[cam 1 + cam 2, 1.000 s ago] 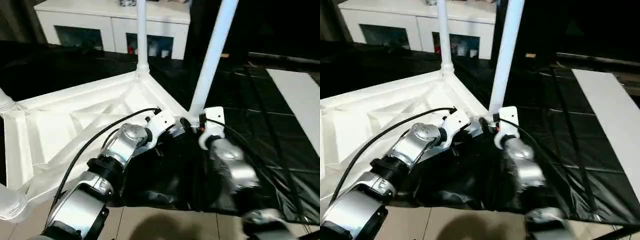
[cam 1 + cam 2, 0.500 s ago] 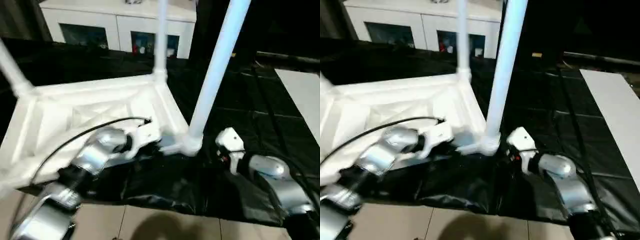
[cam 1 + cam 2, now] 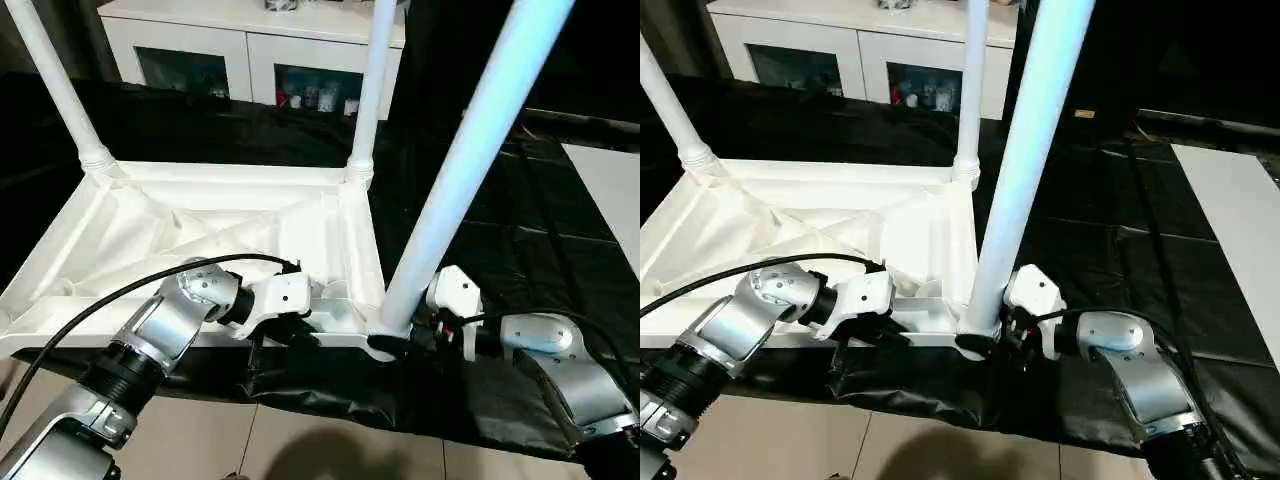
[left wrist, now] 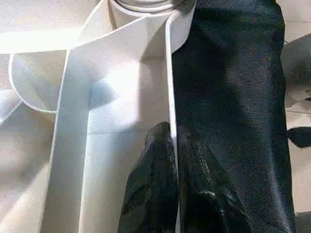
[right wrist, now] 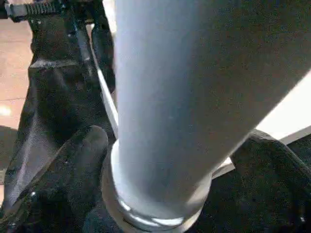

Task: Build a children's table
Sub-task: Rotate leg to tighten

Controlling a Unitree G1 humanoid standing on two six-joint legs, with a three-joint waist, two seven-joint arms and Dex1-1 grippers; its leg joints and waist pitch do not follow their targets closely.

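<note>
- The upturned tabletop (image 3: 215, 215) lay on black sheeting (image 3: 560, 260), with three legs seen standing in corner sockets.
- The left gripper (image 4: 171, 145) was pinched shut on the tabletop's thin rim wall.
- The near leg (image 3: 1025, 170) was straddled at its base by the right gripper (image 5: 160, 174), jaws wide.
- The plastic was judged light, stiff and slippery; sockets and rim were judged the surest holds.
- A white cabinet (image 3: 250, 45) stood well behind.
</note>
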